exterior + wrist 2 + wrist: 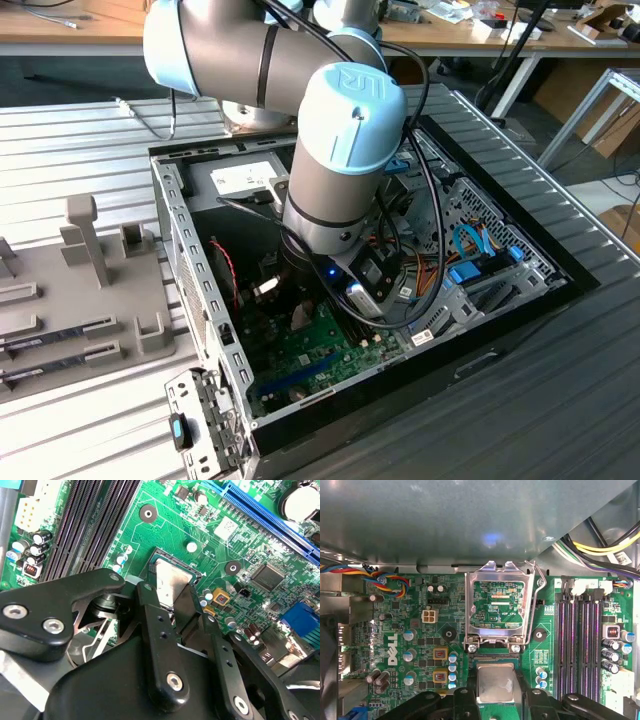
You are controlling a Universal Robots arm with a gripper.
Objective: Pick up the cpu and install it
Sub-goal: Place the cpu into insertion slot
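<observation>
Corrugated metal table (560,420) is bearing an open case (175,230); in the exterior view the arm (340,130) is reaching in toward 6 o'clock. Its gripper (175,600) is pinching the cpu (172,580) by 2 edges, flat, directly over the socket (172,552).

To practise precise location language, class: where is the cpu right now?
In the first wrist view the cpu sits gripped by the end effector at the motherboard socket, next to the open metal socket frame and beside the purple memory slots.
</observation>
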